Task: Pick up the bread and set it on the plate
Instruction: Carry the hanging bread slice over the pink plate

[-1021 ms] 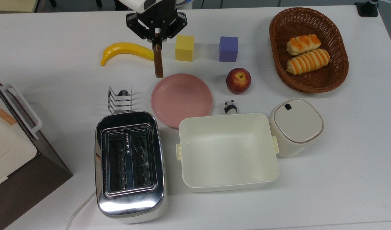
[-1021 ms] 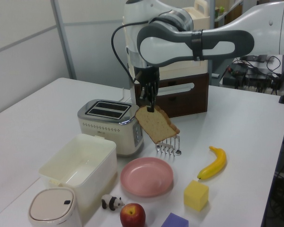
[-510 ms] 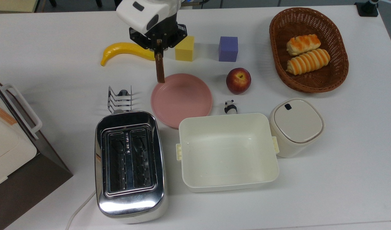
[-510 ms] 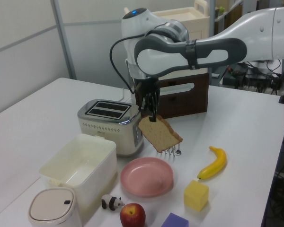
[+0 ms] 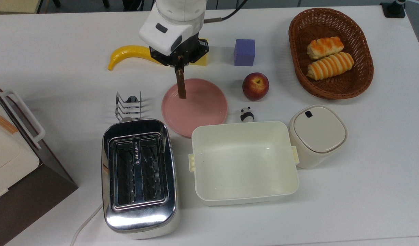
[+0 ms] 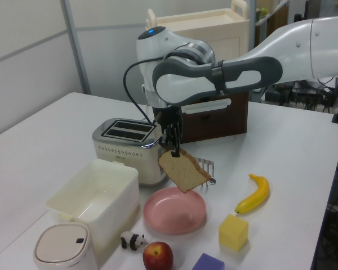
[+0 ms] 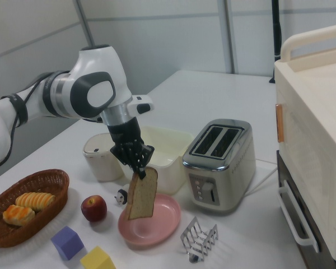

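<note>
White, smooth table [image 5: 41, 51] carries everything. Top view, plate as clock centre: chrome 2-slot toaster [image 5: 139, 176] at approx 7, glossy w/ rounded corners. Cream rectangular tub [image 5: 244, 162] at 5, plastic, smooth walls, nothing in it. Oval brown wicker basket [image 5: 330, 54] at 2, holding 2 orange-striped rolls [image 5: 329, 58] side by side. Rounded-square cream lidded jar [image 5: 317, 135] at 4, lid on.

Plate [image 5: 202, 109]: round, shallow, matte pink, nothing lying flat on it. Yellow banana [image 5: 127, 54] at 10, curved. Purple foam cube [image 5: 244, 52] at 1; yellow cube [image 6: 233, 232] partly under the arm. Wire toast rack [image 5: 129, 106] at 9. Red apple [image 5: 255, 86] at 3, small panda figure [image 5: 246, 114] at 4.

Bread [image 6: 183, 171]: thin tan speckled slice w/ darker crust, hanging upright over the plate's 10–11 rim zone, clear of the surface in left and right views; edge-on brown strip in top view.

Tool [image 6: 174, 151]: fingers pressed onto the slice's top edge, pinching it, pointing down.
</note>
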{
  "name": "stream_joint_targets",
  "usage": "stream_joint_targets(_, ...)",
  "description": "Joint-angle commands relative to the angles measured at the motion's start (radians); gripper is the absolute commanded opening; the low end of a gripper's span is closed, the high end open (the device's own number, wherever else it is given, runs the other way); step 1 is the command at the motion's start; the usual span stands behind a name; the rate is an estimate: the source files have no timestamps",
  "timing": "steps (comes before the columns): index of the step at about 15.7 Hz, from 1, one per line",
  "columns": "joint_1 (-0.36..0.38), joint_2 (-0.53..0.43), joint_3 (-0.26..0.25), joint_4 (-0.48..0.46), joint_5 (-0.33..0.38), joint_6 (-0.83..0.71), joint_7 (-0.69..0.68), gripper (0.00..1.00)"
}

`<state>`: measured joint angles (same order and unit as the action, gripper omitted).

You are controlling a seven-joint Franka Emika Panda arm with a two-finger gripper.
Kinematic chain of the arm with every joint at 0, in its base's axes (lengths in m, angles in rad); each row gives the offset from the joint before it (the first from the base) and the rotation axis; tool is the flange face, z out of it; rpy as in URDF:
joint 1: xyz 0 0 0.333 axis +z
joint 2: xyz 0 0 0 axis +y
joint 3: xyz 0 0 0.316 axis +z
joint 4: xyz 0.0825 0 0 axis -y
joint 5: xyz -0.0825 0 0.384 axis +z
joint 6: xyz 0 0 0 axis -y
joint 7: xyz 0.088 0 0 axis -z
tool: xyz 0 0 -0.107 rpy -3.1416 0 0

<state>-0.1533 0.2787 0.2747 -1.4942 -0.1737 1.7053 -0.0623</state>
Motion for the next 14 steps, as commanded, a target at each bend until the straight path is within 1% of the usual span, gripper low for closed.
stream_joint_targets(1,0.008,0.007,-0.002,-0.015,-0.004,0.028,-0.010,0.00)
stream_joint_targets(11,0.029,0.022,0.000,-0.015,-0.018,0.028,-0.010,0.00)
stream_joint_targets(14,0.028,0.039,0.000,-0.015,-0.041,0.028,-0.008,0.00)
